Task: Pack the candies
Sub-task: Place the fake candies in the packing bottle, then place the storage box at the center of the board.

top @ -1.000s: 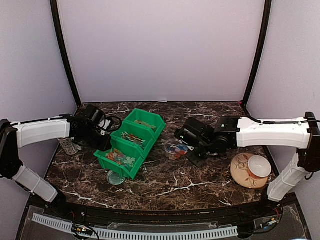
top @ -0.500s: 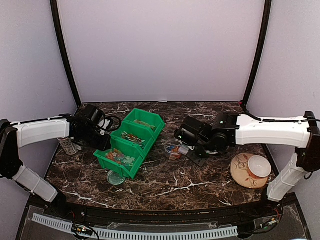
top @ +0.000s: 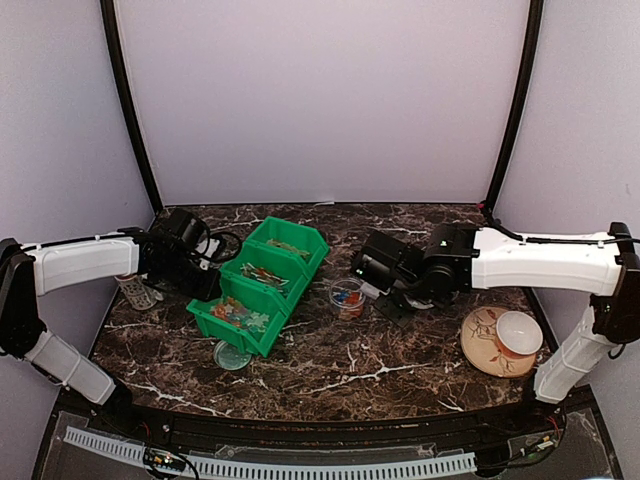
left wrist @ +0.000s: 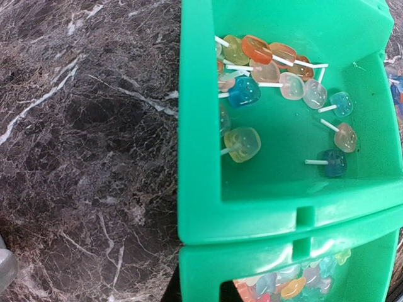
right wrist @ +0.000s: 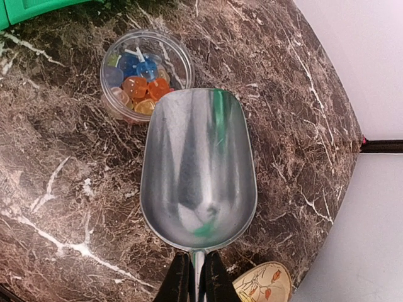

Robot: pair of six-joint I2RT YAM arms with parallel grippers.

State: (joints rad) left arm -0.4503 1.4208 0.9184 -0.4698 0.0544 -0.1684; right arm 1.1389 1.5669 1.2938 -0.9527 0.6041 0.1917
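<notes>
The candies [right wrist: 138, 78] are small coloured sweets in a clear round cup [right wrist: 110, 100] on the marble table; the cup also shows in the top view [top: 346, 297]. More candies [left wrist: 242, 91] lie in a row of green bins [top: 205, 312]. My right gripper [right wrist: 197, 277] is shut on the handle of a metal scoop [right wrist: 198, 163]. The scoop is empty and its tip lies just beside the cup. My left gripper [top: 195, 270] is at the left side of the bins. A dark finger [left wrist: 170, 286] sits against a bin wall [left wrist: 201, 157], which it seems to clamp.
A clear lid [top: 231, 354] lies in front of the near bin. A patterned plate [top: 478, 345] with a white bowl [top: 519, 331] sits at the front right. A patterned mug stands at the left edge.
My right gripper has turned and drawn the scoop a little back from the cup, and the scoop is level now. The left arm has not moved.
</notes>
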